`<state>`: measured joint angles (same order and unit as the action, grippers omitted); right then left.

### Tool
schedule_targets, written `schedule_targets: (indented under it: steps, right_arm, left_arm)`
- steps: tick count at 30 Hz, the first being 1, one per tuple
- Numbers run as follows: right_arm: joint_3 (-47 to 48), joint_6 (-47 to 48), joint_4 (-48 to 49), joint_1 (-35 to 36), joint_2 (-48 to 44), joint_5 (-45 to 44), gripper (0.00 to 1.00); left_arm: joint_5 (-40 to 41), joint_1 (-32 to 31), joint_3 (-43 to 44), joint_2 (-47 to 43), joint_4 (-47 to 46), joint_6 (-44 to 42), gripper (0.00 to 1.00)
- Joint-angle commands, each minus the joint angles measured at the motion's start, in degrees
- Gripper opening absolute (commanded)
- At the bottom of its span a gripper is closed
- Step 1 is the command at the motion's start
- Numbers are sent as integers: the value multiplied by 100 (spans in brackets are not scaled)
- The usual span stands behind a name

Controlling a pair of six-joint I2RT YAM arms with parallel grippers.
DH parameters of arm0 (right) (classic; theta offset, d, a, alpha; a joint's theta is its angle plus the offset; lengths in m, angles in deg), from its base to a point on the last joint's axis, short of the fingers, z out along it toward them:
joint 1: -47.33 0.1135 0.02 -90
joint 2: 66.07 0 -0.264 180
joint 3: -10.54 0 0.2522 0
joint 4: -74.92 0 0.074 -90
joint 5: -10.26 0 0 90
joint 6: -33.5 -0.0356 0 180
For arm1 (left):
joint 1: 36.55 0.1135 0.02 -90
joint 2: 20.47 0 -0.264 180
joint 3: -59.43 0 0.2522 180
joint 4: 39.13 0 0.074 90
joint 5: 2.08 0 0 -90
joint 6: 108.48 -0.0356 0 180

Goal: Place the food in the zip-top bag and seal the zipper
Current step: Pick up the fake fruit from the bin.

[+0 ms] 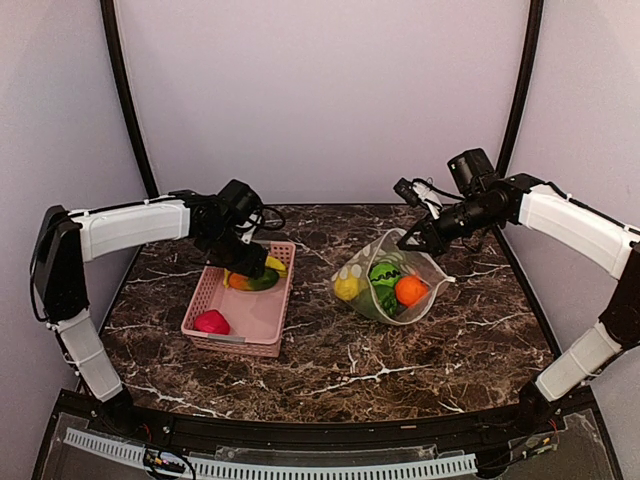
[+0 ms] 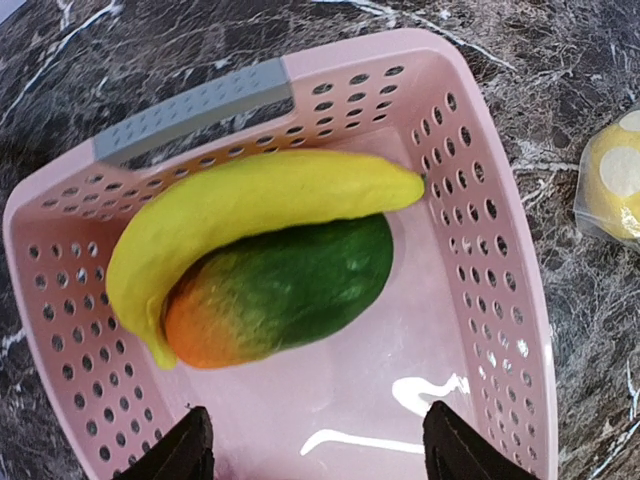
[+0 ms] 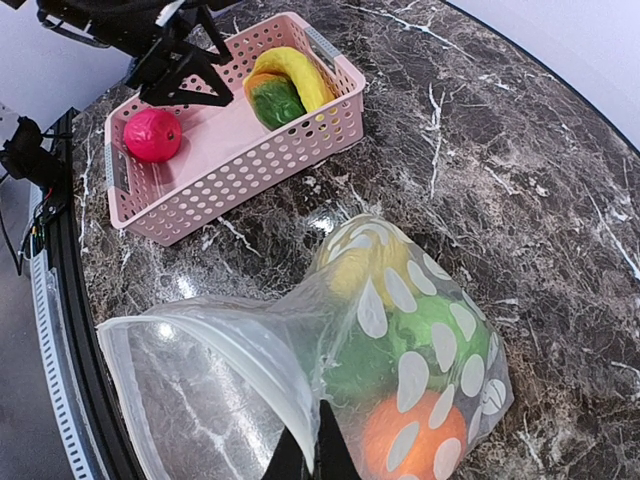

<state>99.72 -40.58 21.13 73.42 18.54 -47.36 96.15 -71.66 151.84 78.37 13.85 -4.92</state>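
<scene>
Two pieces lie below the partly open, empty left tool (image 2: 320,447): banana (image 2: 250,215) against a green-orange fruit (image 2: 285,290) in the pink basket (image 2: 490,250) (glossy, probably slippery; grip the banana mid-curve). Across the surface, the right tool (image 3: 312,450) pinches the rim of the floppy zip-top bag (image 3: 400,330).

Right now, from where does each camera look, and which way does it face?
Top external: high behind the arms, facing down over the table; both arms show.
Left wrist: above the pink basket, facing down at the banana; left gripper fingertips at bottom.
Right wrist: high above the zip-top bag, facing the pink basket; right gripper shut on the bag's rim.
Shared: all show pink basket and banana.
</scene>
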Motion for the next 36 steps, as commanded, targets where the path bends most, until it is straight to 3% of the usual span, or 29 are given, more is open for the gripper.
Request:
schedule_targets:
  steps: [1, 8, 15, 25, 36]
  right_arm:
    - [-25, 14, 113, -25, 12, 40, 0]
    - [-37, 31, 118, -22, 88, -21, 0]
    - [-64, 84, 120, -25, 129, -170, 0]
    - [-71, 79, 110, -22, 222, -145, 0]
    - [-19, 85, 60, -24, 289, -109, 0]
  left_arm:
    - [-344, 128, 666, 571, -64, -176, 69]
    - [-547, 344, 1171, 1159, -125, -538, 68]
    - [-800, 391, 878, 1087, -243, -1022, 71]
    - [-107, 392, 696, 1101, 40, -1500, 72]
    - [-238, 393, 732, 1400, 271, -1547, 70]
